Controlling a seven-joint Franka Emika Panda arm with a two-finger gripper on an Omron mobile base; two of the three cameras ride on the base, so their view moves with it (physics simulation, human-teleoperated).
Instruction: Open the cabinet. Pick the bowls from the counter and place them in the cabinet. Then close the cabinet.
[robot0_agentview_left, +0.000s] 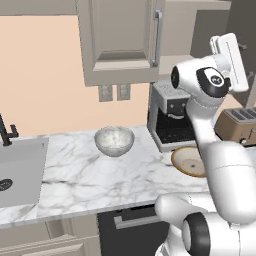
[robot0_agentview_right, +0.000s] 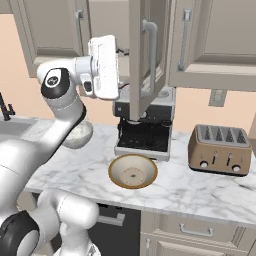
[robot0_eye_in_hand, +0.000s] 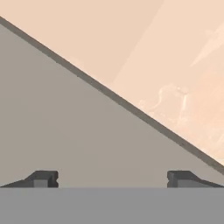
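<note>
On the counter two empty bowls — marbled one, tan one — hand fingers apart, nothing held

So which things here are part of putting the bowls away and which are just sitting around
Job:
wide beige-grey wall cabinet
deep grey-white marbled bowl
shallow tan bowl with cream inside
white marble counter

Lying about:
black coffee machine
tan toaster
steel sink

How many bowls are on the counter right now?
2. The grey-white marbled bowl sits near the sink; the tan bowl sits in front of the coffee machine. None seem hidden.
</note>
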